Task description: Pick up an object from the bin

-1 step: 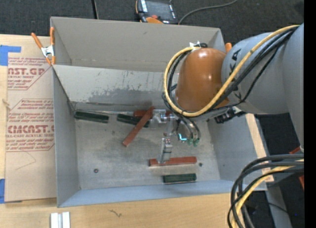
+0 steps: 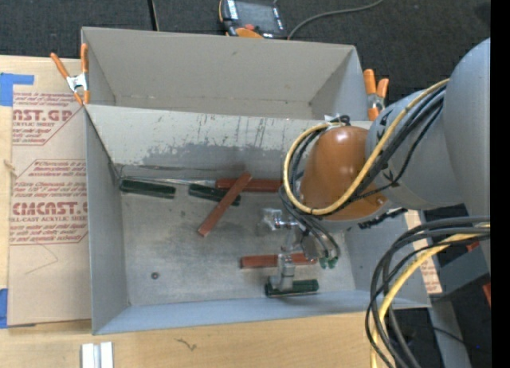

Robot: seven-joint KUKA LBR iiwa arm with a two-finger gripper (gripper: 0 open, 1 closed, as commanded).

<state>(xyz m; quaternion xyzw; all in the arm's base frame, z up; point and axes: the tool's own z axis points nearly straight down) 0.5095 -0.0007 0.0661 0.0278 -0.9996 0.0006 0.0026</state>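
My gripper [image 2: 284, 269] hangs low in the bin's front right corner, under the orange dome of the wrist. It stands right over a short red-brown bar [image 2: 256, 262] that lies flat and points left. Just in front of that, near the bin's front wall, lies a short dark green bar [image 2: 299, 287]. The gripper's tip comes down at the dark green bar, near its left end; whether it touches either bar I cannot tell. Neither bar is lifted off the floor.
Further back, a long red-brown stick [image 2: 223, 205] lies tilted across another red-brown piece [image 2: 260, 185]. Two dark green handles [image 2: 148, 188] [image 2: 209, 193] lie along the back wall at the left. The bin's front wall and right wall stand close to the gripper.
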